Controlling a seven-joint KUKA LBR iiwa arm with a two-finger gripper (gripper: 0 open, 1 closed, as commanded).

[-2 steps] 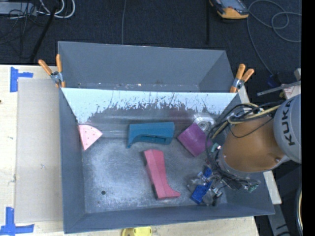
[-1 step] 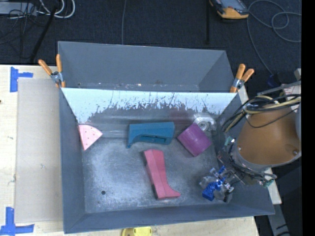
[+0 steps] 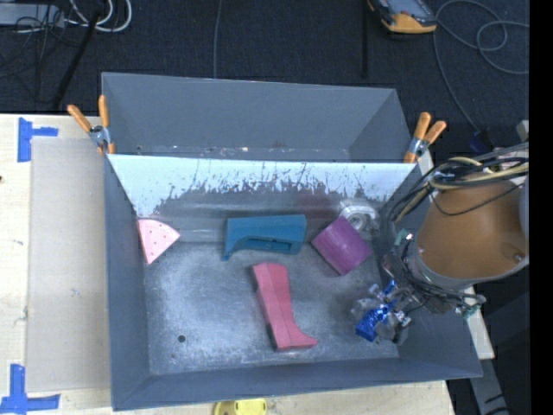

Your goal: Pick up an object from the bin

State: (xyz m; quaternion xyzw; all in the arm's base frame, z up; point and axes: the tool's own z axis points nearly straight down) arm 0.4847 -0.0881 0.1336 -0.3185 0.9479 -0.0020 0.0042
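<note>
You would have found the gripper low in the near right corner of the grey metal bin, directly over a small crumpled blue object, its opening impossible to judge, with a purple block just farther back and a long curved pink block to the left.

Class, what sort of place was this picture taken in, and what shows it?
Probably a robotics lab: a grey metal bin, a robot arm's end effector over its right side, and cables on the dark floor.
</note>
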